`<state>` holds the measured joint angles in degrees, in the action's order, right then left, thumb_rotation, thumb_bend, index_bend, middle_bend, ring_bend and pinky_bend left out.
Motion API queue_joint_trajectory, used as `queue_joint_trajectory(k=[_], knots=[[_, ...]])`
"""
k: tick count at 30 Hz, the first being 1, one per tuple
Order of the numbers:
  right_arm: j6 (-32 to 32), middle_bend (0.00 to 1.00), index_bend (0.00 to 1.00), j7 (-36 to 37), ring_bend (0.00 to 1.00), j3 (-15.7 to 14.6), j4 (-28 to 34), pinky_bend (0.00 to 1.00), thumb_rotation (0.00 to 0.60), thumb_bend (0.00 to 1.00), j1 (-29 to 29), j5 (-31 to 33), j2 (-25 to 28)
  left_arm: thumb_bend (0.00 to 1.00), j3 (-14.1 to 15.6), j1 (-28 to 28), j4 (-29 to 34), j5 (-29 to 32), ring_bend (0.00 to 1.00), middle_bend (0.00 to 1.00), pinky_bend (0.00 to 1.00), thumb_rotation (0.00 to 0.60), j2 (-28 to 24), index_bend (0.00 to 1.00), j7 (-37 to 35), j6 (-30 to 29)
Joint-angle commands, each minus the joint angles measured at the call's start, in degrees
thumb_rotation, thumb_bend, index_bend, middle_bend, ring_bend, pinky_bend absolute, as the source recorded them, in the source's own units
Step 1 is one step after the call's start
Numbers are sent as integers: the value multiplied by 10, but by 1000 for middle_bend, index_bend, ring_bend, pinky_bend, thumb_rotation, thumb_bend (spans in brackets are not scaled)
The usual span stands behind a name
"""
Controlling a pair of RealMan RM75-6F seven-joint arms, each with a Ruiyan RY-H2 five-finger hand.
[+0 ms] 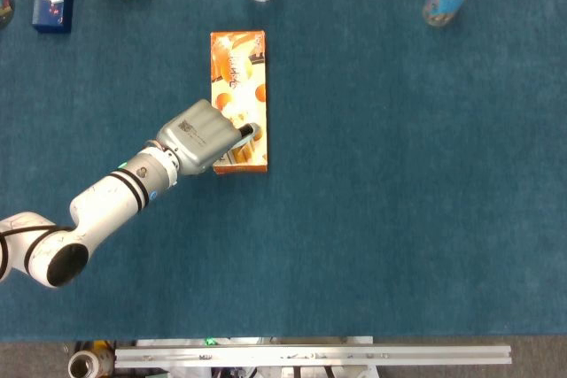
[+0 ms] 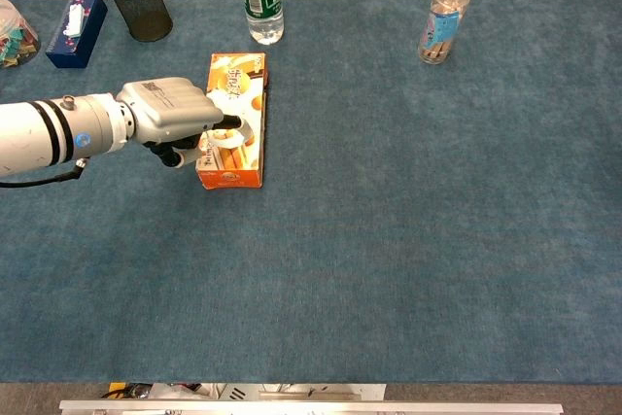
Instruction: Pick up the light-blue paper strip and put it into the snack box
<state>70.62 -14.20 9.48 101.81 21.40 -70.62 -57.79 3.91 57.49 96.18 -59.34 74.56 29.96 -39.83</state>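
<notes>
Left hand [image 1: 202, 136] at 7 o'clock of box [image 1: 239, 68], fingers curled over its near end – likely feeding the strip in. Strip not visible – can't tell whether anything is held.

Grey metal left hand [image 1: 202, 137] with black fingers [image 1: 244, 131], white black-banded arm [image 1: 97, 210].
</notes>
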Motion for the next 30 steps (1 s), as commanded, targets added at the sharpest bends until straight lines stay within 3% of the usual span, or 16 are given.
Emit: queue_joint_trajectory(k=[1, 19, 30], knots=[[-1, 831, 307, -1, 935, 0, 0, 1000, 600, 616, 0, 0, 0, 992, -4, 0, 0, 1, 1000, 982, 1000, 600, -3, 138, -5, -2], [4, 831, 307, 1, 935, 0, 6, 1000, 600, 616, -4, -4, 4, 992, 6, 1, -4, 8, 1000, 979, 1000, 600, -2, 138, 1, -1], [27, 828, 307, 19, 927, 1, 13, 1000, 600, 612, -23, -7, 20, 977, -11, -44, 26, -37, 981, 923, 991, 600, -47, 116, -60, -71]])
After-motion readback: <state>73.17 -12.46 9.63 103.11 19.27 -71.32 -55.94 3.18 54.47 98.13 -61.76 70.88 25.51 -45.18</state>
